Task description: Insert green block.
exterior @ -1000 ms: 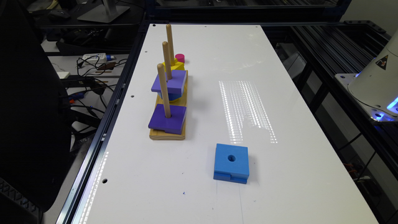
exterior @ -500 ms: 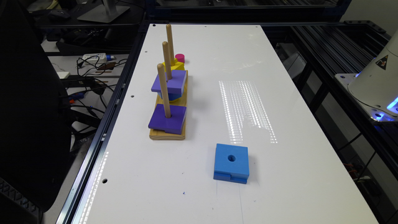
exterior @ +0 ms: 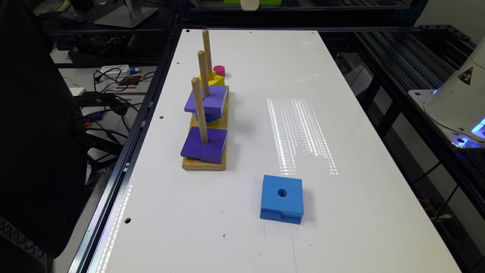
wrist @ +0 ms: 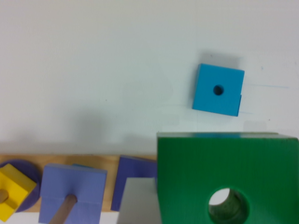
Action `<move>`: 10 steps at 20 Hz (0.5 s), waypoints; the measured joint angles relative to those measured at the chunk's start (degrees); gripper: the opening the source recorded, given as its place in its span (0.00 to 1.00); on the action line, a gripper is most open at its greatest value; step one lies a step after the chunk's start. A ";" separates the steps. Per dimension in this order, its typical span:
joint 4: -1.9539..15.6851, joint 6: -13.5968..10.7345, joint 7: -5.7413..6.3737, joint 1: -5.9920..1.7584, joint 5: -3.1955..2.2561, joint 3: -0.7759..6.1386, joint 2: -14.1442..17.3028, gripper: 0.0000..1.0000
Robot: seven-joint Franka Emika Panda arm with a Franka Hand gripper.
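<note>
Carrying the green square block with a round hole [wrist: 224, 177], gripper closed on it, best centring hole over a wooden peg [exterior: 199, 110] before lowering.

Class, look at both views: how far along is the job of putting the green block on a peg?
Done: the green block is lifted, close under the wrist camera, high above the table. In hand: carrying it over the peg board. Left: threading its hole onto a peg; it is on none yet.
</note>
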 joint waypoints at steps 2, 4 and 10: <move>0.00 0.88 0.00 -0.04 -0.17 0.00 0.78 0.00; 0.01 1.86 0.00 -0.09 -0.37 -0.01 1.66 0.00; 0.08 4.82 0.00 -0.24 -1.13 -0.04 4.33 0.00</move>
